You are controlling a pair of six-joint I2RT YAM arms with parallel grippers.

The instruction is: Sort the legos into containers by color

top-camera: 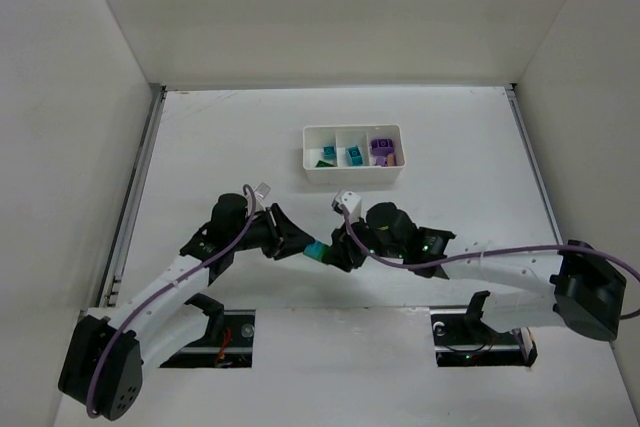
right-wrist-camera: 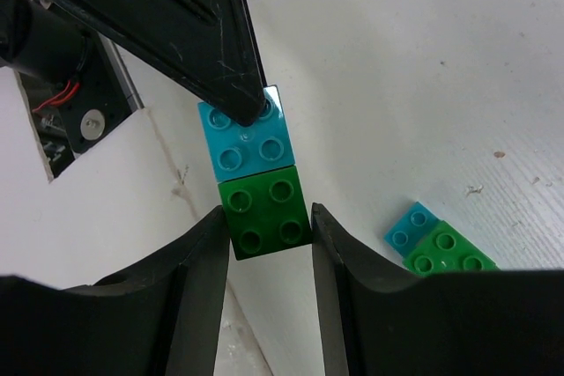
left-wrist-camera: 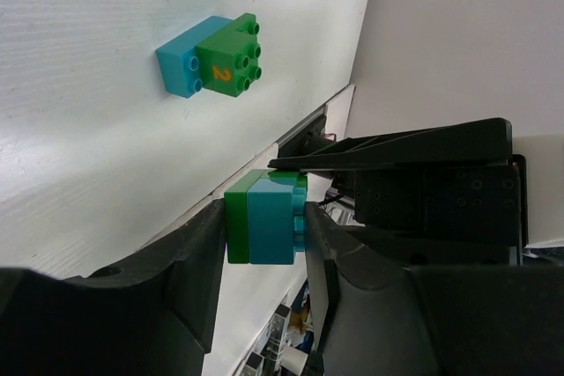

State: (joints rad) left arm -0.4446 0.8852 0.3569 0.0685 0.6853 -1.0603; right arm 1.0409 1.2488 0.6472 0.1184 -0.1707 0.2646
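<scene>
Presently, held clump [right-wrist-camera: 254,173]: glossy moulded plastic, one teal and two green parts. Both arms grip it at once, near the front edge of the tabletop [top-camera: 220,147].
Teal brick [right-wrist-camera: 245,136]: square, with four round studs facing my right wrist camera.
One green brick [right-wrist-camera: 267,216]: the same square four-stud shape, butted against the teal one. I cannot tell how the two lock together.
Left claw [left-wrist-camera: 264,226]: clamped on the held clump. Its smooth black fingers [left-wrist-camera: 198,261] press either side, and one scuffed tip bears on the teal studs.
Right claw [right-wrist-camera: 264,226]: closed on that green brick, with a matte black finger touching each flank.
Second clump [left-wrist-camera: 211,57]: lies loose on the tabletop near the held one, apart from both claws. It is a lighter blue brick joined to a green one, and the green face carries an orange 2.
Tray [top-camera: 352,174]: thin-walled white plastic, rectangular, with three square compartments. It sits further back on the tabletop, well apart from the claws.
Left compartment: I see teal and a bit of green.
Middle compartment: a teal piece.
Right compartment: purple bricks [top-camera: 383,150].
Tabletop surface: white, with a faint ribbed grain and a few small specks.
</scene>
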